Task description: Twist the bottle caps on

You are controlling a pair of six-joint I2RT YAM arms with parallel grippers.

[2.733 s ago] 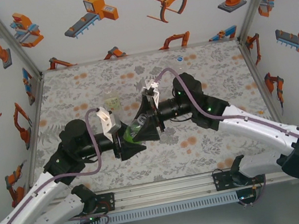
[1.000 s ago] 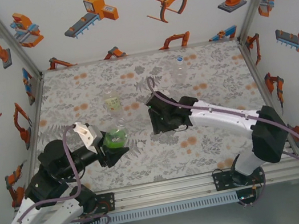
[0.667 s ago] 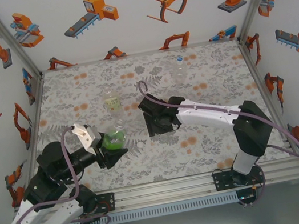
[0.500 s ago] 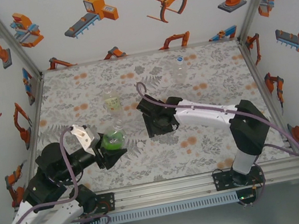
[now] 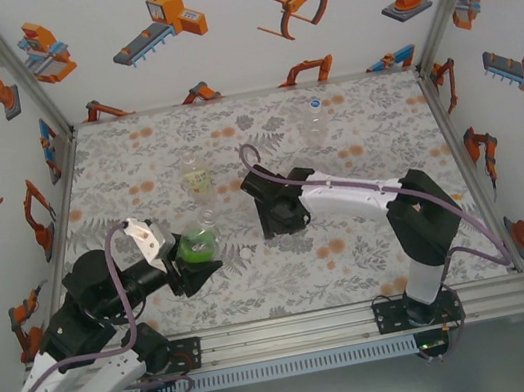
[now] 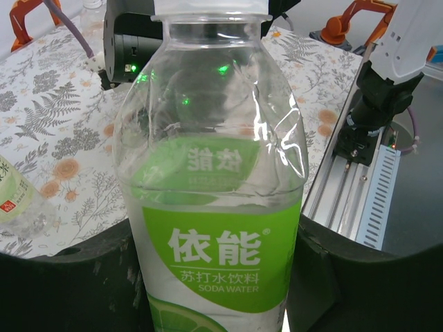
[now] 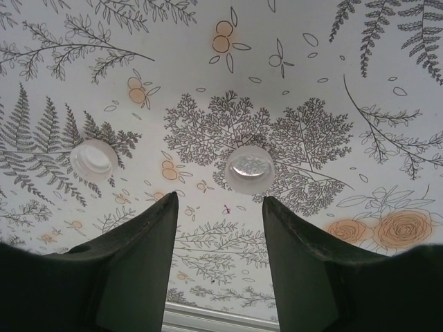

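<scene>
My left gripper [image 5: 195, 260] is shut on the green-labelled bottle [image 5: 199, 242], which stands upright in its jaws. In the left wrist view that bottle [image 6: 214, 173] stands between the dark fingers [image 6: 62, 290], with a white neck [image 6: 208, 7] at its top. My right gripper [image 5: 276, 218] points down at the table, right of that bottle. In the right wrist view it [image 7: 218, 202] is open and holds nothing. One white bottle cap [image 7: 250, 169] lies open side up just beyond its fingertips. A second cap [image 7: 93, 160] lies further left.
A pale yellow-green bottle [image 5: 197, 181] lies behind the held one and shows at the left edge [image 6: 14, 200] of the left wrist view. A colourless bottle [image 5: 312, 112] stands at the back right. The aluminium rail [image 5: 296, 332] runs along the near edge.
The two grippers, which met at the green bottle earlier, have parted. In the last second the right gripper shifted slightly left over the caps while its elbow swung in. The left arm barely moved.
</scene>
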